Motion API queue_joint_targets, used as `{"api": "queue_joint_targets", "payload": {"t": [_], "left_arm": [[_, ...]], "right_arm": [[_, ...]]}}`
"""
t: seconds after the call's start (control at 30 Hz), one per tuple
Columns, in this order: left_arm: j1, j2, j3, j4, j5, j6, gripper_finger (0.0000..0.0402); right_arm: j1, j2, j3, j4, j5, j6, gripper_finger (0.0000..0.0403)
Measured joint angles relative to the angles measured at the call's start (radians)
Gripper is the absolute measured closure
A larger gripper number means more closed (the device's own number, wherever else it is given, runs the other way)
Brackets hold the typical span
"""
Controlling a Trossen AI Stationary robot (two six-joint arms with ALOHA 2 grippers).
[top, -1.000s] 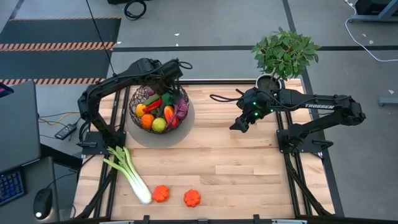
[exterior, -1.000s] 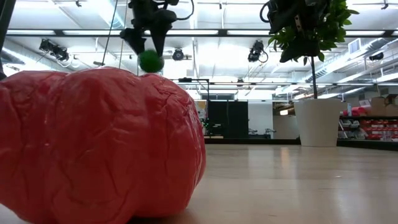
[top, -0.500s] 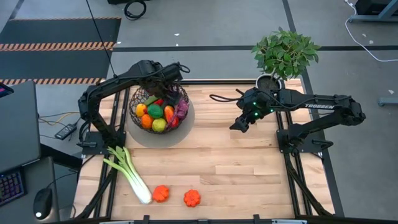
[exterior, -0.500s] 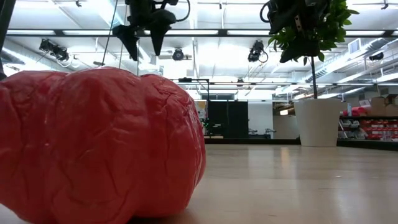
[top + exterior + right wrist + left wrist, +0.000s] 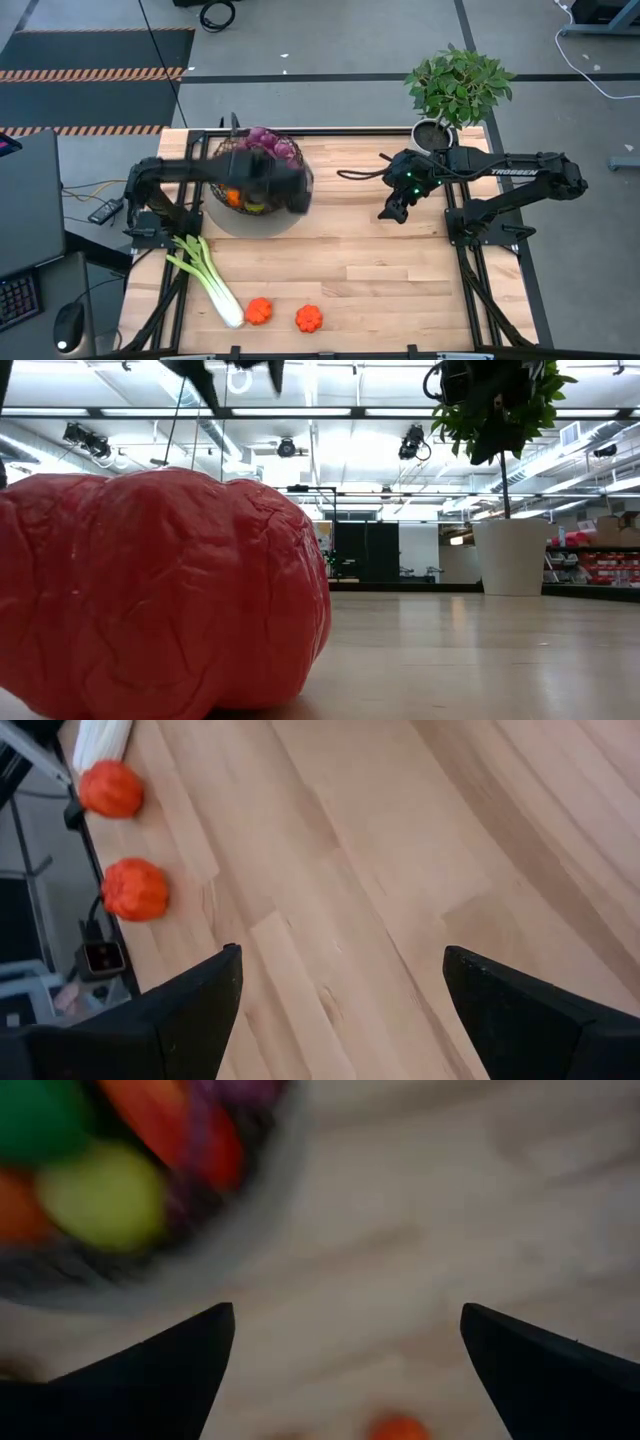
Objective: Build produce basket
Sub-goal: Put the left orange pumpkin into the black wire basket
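Left gripper (image 5: 345,1342) wide open and empty beside the basket (image 5: 256,180) far-left, right gripper (image 5: 340,982) open, idle mid-right; leek (image 5: 207,279) near-left looks light, stiffish, slick, so grab mid-stalk; two red peppers (image 5: 259,311) squashy, pinch across body.

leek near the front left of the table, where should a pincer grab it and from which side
The leek lies flat and diagonal, green leaves toward the left arm's base, white bulb end near an orange-red vegetable. Probably best to come straight down on the white stalk just above the bulb, fingers across its width: that part is firm and round, while the leaves splay. The left pincer, open and empty, is nearer.
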Motion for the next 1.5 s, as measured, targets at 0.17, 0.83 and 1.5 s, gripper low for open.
{"api": "queue_joint_targets", "payload": {"t": [0.17, 0.83, 1.5], "left_arm": [[-0.177, 0.031, -0.005, 0.003, 0.0, -0.254, 0.0008], [-0.517, 0.316, -0.008, -0.01, 0.235, -0.579, 0.0008], [-0.573, 0.524, -0.008, 0.026, 0.332, -0.448, 0.0008]], "right_arm": [[0.025, 0.0, 0.0, 0.001, -0.009, -0.035, 0.0055], [0.172, 0.0, 0.0, 0.022, -0.032, -0.059, 0.0055], [0.285, 0.0, 0.0, 0.02, 0.006, 0.015, 0.0055]]}}
